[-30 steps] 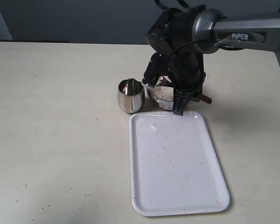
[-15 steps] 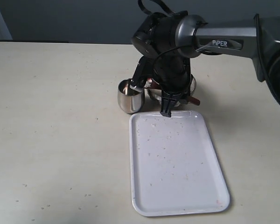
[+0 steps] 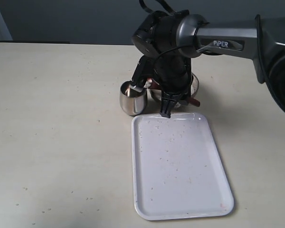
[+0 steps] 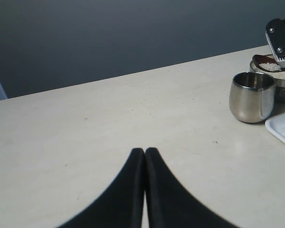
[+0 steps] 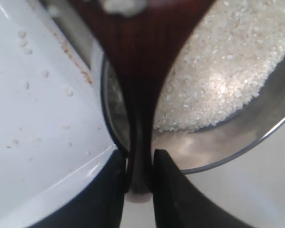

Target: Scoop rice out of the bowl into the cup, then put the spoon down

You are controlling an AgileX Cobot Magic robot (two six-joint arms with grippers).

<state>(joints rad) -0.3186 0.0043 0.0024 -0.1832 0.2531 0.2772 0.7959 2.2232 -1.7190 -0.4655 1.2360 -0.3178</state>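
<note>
From across the room, the right arm [image 3: 228, 40] reaches in from the right edge to the upper middle of the frame. Its right gripper [image 3: 165, 109] points down at the far rim of the white tray [image 3: 180, 190]. The cup [image 3: 133, 100] stands upright just left of it. The bowl [image 3: 194, 84] is mostly hidden behind the arm.

In the left wrist view, the left gripper [image 4: 145, 164] has its fingers pressed together on nothing, over the table [image 4: 85, 133]. Well ahead, the spoon [image 4: 265, 61], carrying rice [image 4: 270, 67], sits over the bowl, just beside the cup's rim.

In the right wrist view, the right gripper's fingers are clamped on the end of the spoon's handle, where the bowl's rim meets the tray. Rice lies heaped in the bowl, and stray grains dot the tray.
</note>
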